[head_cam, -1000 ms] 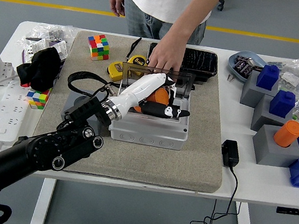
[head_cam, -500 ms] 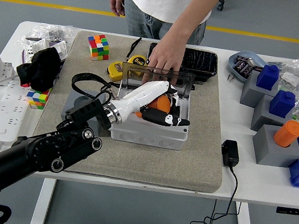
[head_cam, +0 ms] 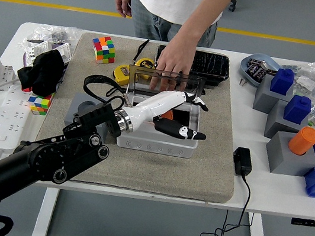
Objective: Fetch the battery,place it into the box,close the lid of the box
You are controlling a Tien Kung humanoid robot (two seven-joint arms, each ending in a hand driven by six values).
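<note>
A grey box stands on the grey mat, its clear dark lid upright at the back. A person's hand rests on the lid's top edge. An orange battery lies inside the box, mostly hidden by my hand. My left hand, white with black fingertips, hovers over the box's right half with its fingers spread, holding nothing. The right arm is out of view.
A yellow tape measure, a Rubik's cube and a black tray lie behind the box. A black adapter and cable lie to the right. Grey blocks with an orange cylinder stand far right. A power strip lies left.
My left hand has shifted right, and its fingers have spread. The orange battery stays in the box. The person's hand has not moved.
</note>
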